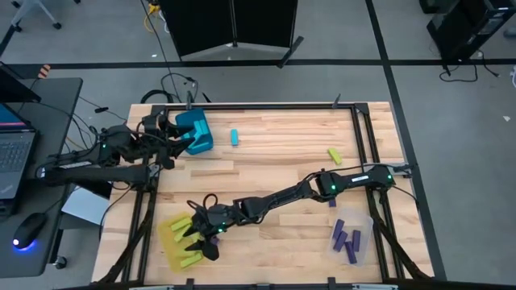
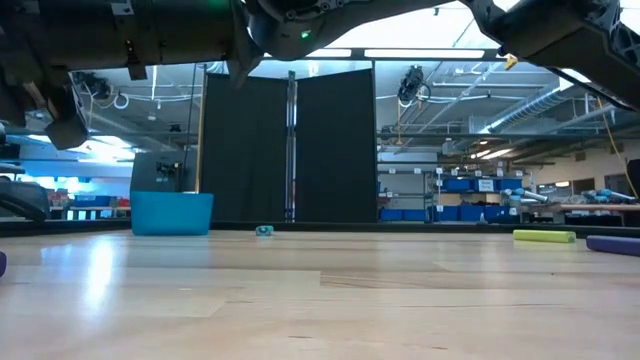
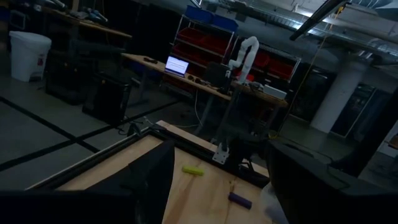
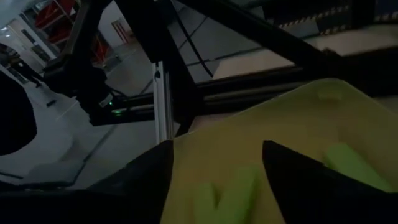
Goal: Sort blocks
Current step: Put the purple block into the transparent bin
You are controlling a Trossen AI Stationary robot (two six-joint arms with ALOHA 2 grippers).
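Lime blocks point(image 4: 233, 193) lie in the yellow bin point(image 1: 171, 234) beneath the right gripper's point(image 1: 196, 236) parted fingers.

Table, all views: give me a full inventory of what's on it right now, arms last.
Teal bin: one, far left corner.
Yellow bin: one, near left edge, holding lime blocks.
Clear bin: one, near right, holding about four purple blocks.
Cyan block: one, loose, right of the teal bin.
Lime block: one, loose, far right.
Purple blocks: two, loose, one partly under the right arm, one by the right gripper.
Left end effector: beside the teal bin.
Right end effector: open, over the yellow bin.
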